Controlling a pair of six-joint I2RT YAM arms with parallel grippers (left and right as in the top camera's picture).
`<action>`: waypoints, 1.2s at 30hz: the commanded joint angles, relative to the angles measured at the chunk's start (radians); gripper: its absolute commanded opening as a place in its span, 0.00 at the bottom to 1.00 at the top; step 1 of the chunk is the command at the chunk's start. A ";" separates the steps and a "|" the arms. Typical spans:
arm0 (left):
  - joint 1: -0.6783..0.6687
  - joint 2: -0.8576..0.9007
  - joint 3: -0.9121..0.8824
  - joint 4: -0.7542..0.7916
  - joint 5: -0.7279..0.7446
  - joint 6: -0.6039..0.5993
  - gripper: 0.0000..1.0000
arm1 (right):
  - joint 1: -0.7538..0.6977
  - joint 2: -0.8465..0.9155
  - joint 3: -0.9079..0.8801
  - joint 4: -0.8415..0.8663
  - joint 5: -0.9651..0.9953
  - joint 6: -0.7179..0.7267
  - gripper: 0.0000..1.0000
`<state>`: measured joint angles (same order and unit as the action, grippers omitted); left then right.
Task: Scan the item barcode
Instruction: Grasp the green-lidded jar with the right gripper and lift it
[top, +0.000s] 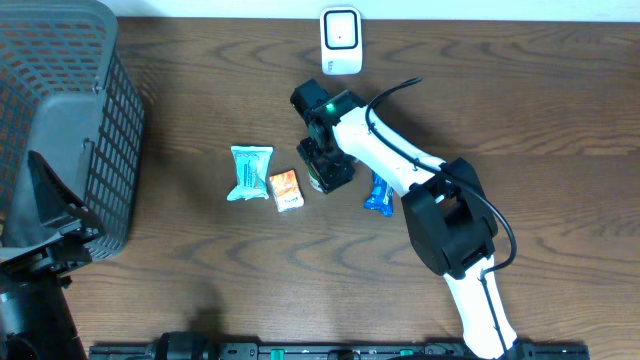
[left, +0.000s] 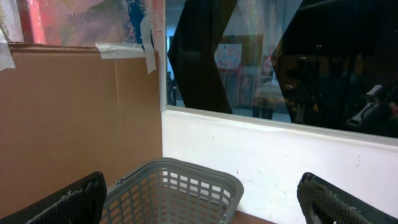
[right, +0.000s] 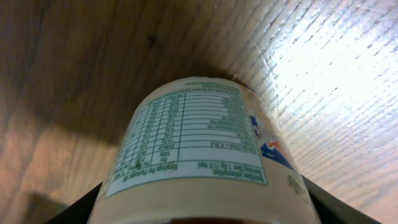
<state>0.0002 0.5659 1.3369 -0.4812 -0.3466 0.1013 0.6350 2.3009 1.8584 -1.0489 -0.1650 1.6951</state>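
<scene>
A: Where is the container (right: 199, 143)?
B: On the table (right: 74, 56), flanked by the right gripper (top: 328, 172) fingers; whether they clamp it cannot be told.
A: Left gripper (left: 202, 199)?
B: Wide open, empty.

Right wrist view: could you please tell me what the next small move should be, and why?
Probably close the right gripper firmly on the cup. The cup sits between the fingers, which flank both its sides, but a firm grip is not evident. It likely needs a secure hold before it can be lifted and carried to the scanner.
</scene>
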 joint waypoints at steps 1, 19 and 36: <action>0.007 -0.005 -0.001 0.004 -0.006 -0.009 0.98 | 0.006 0.033 0.006 -0.010 -0.002 -0.044 0.56; 0.007 -0.007 0.002 0.151 -0.006 0.058 0.98 | -0.153 -0.301 0.124 -0.474 -0.013 -0.837 0.47; 0.007 -0.384 -0.140 -0.117 0.158 0.022 0.98 | -0.149 -0.378 0.123 -0.514 0.055 -0.902 0.47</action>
<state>0.0002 0.2924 1.2610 -0.5732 -0.3103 0.0948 0.4828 1.9270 1.9694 -1.5616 -0.1383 0.8173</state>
